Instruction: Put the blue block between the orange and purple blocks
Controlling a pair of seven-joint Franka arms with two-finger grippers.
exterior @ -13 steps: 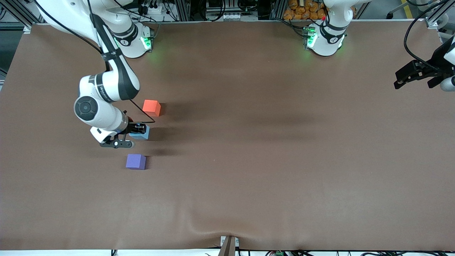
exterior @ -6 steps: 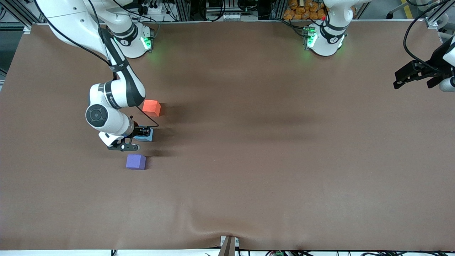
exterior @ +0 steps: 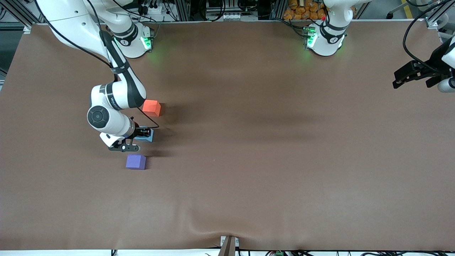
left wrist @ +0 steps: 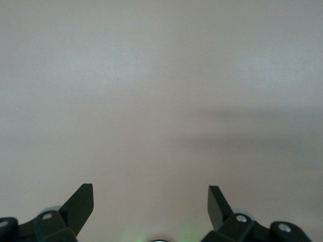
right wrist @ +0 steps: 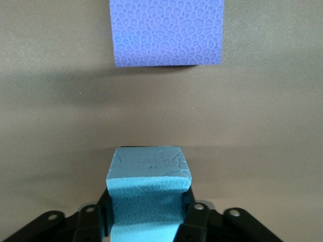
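Note:
The light sky-blue block (exterior: 148,136) is between the orange-red block (exterior: 151,107) and the violet-purple block (exterior: 135,161), low at the table. My right gripper (exterior: 141,134) is shut on the blue block, and its sides are squeezed in the right wrist view (right wrist: 147,194). The purple block (right wrist: 166,32) lies just ahead of it there. The orange block is hidden in that view. My left gripper (exterior: 414,75) is open and empty, waiting over the table's edge at the left arm's end; its fingers (left wrist: 81,204) show over bare mat.
The brown mat (exterior: 249,149) covers the table, with a ripple near the front edge (exterior: 213,227). A black cable (exterior: 147,119) loops from the right wrist beside the orange block.
My right gripper has carried the blue block a short way toward the left arm's end, into line between the orange and purple blocks. Over the last half second it barely moved. The left arm stayed.

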